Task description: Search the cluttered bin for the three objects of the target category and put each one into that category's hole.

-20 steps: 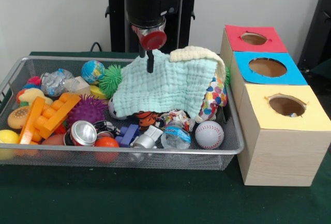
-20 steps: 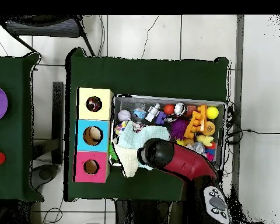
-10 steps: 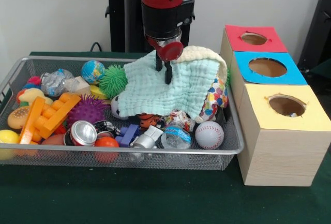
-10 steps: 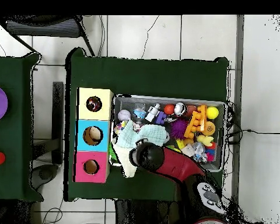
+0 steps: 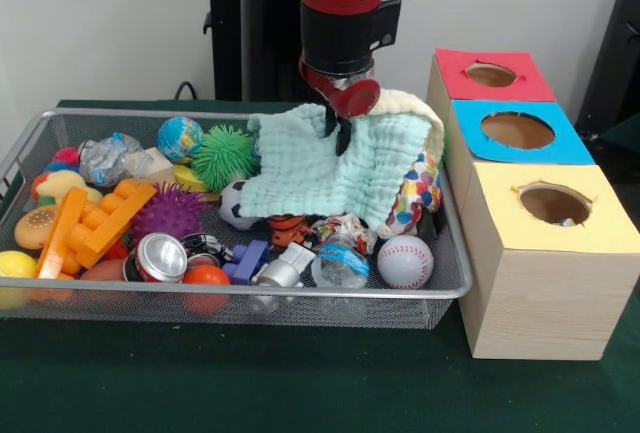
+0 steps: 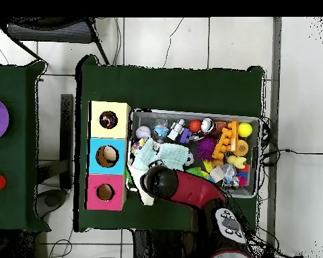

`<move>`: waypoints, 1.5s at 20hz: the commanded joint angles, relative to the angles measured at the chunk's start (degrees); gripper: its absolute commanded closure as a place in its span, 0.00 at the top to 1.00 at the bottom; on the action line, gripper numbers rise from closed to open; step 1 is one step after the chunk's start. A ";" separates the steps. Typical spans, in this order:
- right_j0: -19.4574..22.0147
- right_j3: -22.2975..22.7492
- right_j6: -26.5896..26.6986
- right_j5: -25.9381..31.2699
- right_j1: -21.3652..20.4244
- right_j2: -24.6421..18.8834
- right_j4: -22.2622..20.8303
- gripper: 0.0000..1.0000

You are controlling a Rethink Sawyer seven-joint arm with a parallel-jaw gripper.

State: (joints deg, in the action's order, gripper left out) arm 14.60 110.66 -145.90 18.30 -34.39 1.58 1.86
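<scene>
A: Step in hand, as we read it: the search. The gripper (image 5: 338, 131) sits down on the mint-green cloth (image 5: 320, 168) at the right end of the bin (image 5: 452, 291). Its fingers look drawn close, seemingly pinching a fold, though we cannot tell for sure.

B: Target pieces?

A: We find one polka-dot piece (image 5: 418, 191), against the bin's right wall, half under the mint cloth and a cream cloth (image 5: 405, 105). The others we cannot find; likely buried.

B: And the hole (image 5: 555, 203)?

A: In the yellow-topped box, nearest of the three boxes to the right of the bin. Something small and pale shows at its rim; too small to name.

B: Next move?

A: We judge the mint cloth must be pulled clear leftward, baring the dotted piece for a clean grasp.

B: Arm pose?

A: Comes down near-vertical from the far side; overhead, its red link (image 6: 198, 191) crosses the bin's edge on the robot's side.
</scene>
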 commanded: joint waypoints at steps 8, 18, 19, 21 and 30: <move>-8.19 -1.51 -5.00 1.14 1.80 2.84 -1.31 0.00; 1.45 -14.11 13.35 13.15 -5.84 0.31 -8.86 0.00; 1.74 -15.80 14.33 14.61 -6.33 0.72 -10.15 0.00; 2.10 -18.13 14.96 17.07 -6.80 1.00 -12.40 0.00; 5.60 -25.15 16.99 23.38 -7.53 -1.82 -19.77 0.00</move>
State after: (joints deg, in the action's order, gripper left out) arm 18.10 94.06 -145.81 35.65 -40.68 4.87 -12.71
